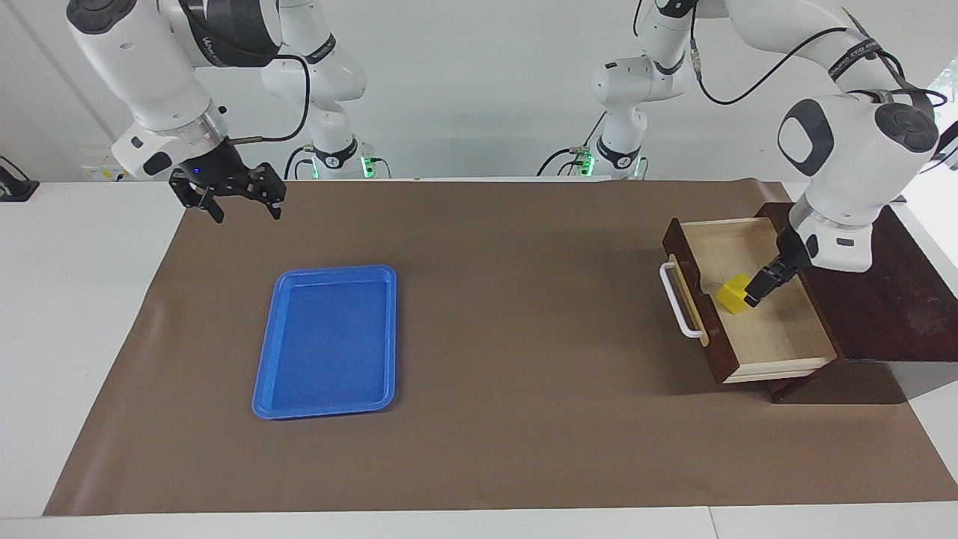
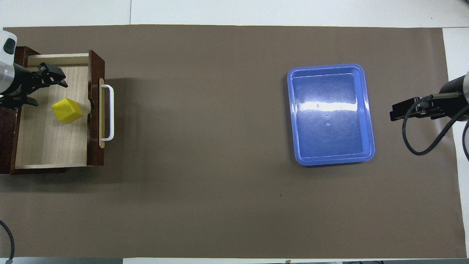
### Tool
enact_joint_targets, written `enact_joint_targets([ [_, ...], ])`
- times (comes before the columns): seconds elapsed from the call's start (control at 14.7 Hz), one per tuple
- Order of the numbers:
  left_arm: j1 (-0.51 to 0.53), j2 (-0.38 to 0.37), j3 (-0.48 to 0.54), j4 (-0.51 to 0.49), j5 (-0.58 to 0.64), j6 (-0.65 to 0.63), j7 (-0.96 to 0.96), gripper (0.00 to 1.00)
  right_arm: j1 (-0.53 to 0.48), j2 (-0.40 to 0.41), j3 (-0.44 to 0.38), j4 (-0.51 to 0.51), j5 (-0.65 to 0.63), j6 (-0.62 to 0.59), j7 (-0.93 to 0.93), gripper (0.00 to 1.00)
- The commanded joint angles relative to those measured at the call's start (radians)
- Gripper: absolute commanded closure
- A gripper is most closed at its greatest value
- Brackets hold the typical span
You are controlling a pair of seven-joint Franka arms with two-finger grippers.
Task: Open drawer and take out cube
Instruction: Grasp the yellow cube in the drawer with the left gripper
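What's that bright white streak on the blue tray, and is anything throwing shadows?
In the overhead view, the streak across the blue tray is glare from lights above; the facing view shows none on it. In the facing view, a shadow lies on the brown mat beside the open drawer; in the overhead view, the drawer also shades the mat.

yellow cube (image 2: 66,110) in open drawer (image 2: 55,146)

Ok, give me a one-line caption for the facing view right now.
Drawer open; open left gripper over the yellow cube inside; right gripper waits open near blue tray.
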Motion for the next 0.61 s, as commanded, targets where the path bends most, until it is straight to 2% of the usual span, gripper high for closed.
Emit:
enact_joint_targets([
  [0.0, 0.001, -0.102, -0.007, -0.208, -0.015, 0.149, -0.012, 0.00, -0.018, -0.022, 0.008, -0.035, 0.009, 0.018, -0.044, 0.00],
  [0.2, -0.001, -0.096, -0.007, -0.214, -0.015, 0.153, 0.000, 0.00, -0.017, -0.033, 0.008, -0.107, 0.072, 0.071, 0.074, 0.00],
  [0.41, 0.001, -0.087, -0.007, -0.206, -0.015, 0.160, 0.000, 0.14, -0.004, -0.024, 0.015, -0.145, 0.133, 0.076, 0.257, 0.00],
  [0.48, 0.001, -0.086, -0.007, -0.209, -0.015, 0.160, 0.000, 0.25, 0.011, -0.015, 0.015, -0.150, 0.182, 0.076, 0.331, 0.00],
  [0.55, 0.001, -0.083, -0.007, -0.203, -0.015, 0.157, -0.002, 0.56, 0.032, -0.001, 0.015, -0.161, 0.216, 0.079, 0.397, 0.00],
])
